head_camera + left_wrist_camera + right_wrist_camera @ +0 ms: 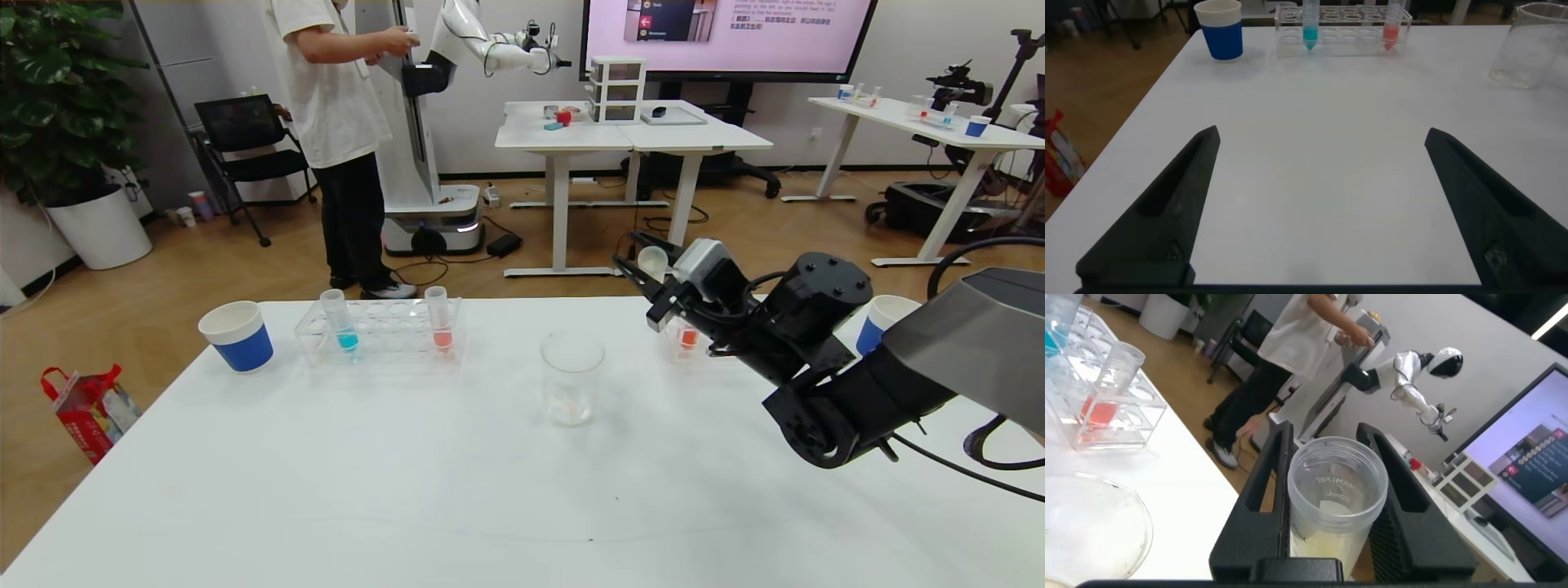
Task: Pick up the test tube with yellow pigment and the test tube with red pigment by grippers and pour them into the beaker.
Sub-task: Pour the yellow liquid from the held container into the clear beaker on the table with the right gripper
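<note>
My right gripper (649,273) is shut on the test tube with yellow pigment (653,261), held tilted in the air to the right of the beaker (571,376) and above its rim level. In the right wrist view the tube (1335,498) sits between the black fingers (1266,469) with pale yellow liquid inside. One test tube with red pigment (439,322) stands in the clear rack (380,336). Another red one (688,336) stands behind my right arm. My left gripper (1323,139) is open and empty over bare table, short of the rack.
A blue-liquid tube (343,327) stands in the rack. Blue-and-white paper cups stand at the far left (237,335) and far right (878,322). A person (343,122) and another robot stand beyond the table. The beaker also shows in the left wrist view (1527,45).
</note>
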